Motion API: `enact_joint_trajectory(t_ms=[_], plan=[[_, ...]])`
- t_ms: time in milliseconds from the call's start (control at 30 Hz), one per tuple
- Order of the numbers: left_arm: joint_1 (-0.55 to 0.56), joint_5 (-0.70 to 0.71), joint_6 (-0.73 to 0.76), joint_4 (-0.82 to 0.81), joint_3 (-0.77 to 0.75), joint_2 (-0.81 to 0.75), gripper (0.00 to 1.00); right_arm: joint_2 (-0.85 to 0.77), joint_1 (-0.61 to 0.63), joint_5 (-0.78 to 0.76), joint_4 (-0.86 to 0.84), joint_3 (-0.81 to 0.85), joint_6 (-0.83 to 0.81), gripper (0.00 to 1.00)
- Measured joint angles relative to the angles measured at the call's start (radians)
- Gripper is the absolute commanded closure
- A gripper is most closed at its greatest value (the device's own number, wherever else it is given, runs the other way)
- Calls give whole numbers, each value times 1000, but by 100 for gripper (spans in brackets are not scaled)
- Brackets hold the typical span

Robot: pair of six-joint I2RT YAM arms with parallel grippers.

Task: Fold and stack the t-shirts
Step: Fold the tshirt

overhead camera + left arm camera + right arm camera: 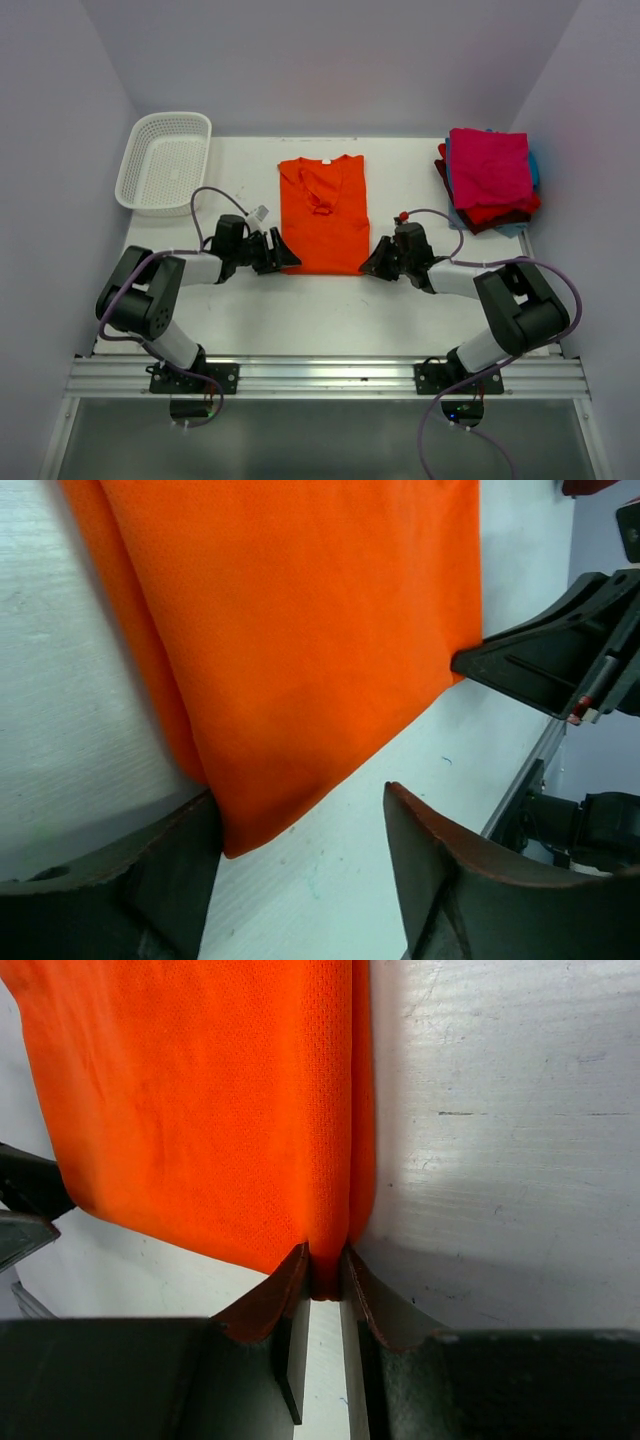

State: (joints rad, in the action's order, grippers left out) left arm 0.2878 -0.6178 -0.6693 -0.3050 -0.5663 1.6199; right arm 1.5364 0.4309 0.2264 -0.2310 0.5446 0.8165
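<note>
The bright orange t-shirt point(322, 215) lies on the white table point(300, 310), sides folded in to a long strip, collar at the far end. My left gripper point(285, 256) is open at its near left corner; in the left wrist view the shirt point(300, 630) has that corner beside the left finger, between the spread jaws point(298, 800). My right gripper point(370, 264) is shut on the near right corner; the right wrist view shows the cloth point(200, 1090) pinched between the closed fingers point(326, 1260). A stack of folded tees point(490, 180), magenta-pink on top over red, maroon and light blue, sits at the far right.
A white lattice basket point(165, 160) stands at the far left corner. The right gripper's fingers point(540, 660) show across the shirt in the left wrist view. White walls close in the table on three sides.
</note>
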Motion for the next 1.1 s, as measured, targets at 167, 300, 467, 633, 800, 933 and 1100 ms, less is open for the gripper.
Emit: enact_joint_trajectory(t_ms=[167, 300, 467, 633, 800, 933, 1100], plan=[[-1, 24, 8, 6, 2, 8, 51, -2, 0, -3, 7, 0, -6, 85], [-5, 26, 6, 0, 6, 35, 79, -8, 0, -9, 22, 0, -10, 90], [-6, -6, -1, -28, 19, 69, 100, -21, 0, -8, 40, -3, -20, 100], [-6, -24, 0, -47, 40, 60, 100, -76, 0, -7, 89, -9, -41, 100], [6, -32, 11, 13, 99, -25, 100, -226, 0, 3, 163, -29, -67, 100], [63, -8, 18, 134, 160, -154, 100, -372, 5, 14, 257, -46, -85, 100], [197, 24, -38, 272, 230, -363, 100, -583, 63, 26, 430, -56, -101, 100]])
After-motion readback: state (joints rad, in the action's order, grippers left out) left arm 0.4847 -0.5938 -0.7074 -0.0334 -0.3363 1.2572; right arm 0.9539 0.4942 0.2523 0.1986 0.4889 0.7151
